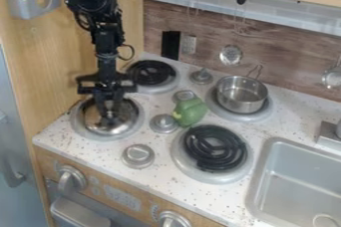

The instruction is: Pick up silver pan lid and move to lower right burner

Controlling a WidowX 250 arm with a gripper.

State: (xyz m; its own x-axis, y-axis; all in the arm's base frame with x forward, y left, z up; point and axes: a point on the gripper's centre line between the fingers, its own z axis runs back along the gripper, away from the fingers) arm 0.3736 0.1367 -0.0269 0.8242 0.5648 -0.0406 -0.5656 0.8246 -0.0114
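Left of frame; my gripper (108, 112) hangs down at the silver lid (124, 125); grip, open or closed, I cannot tell; coiled burner (212, 147) right of lower centre

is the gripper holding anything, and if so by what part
It cannot be told; the gripper is down at the middle of the silver pan lid.

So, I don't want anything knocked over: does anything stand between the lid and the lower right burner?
Yes: a small, round silver piece stands between the lid and that burner, and the green pepper sits by the burner's far edge.
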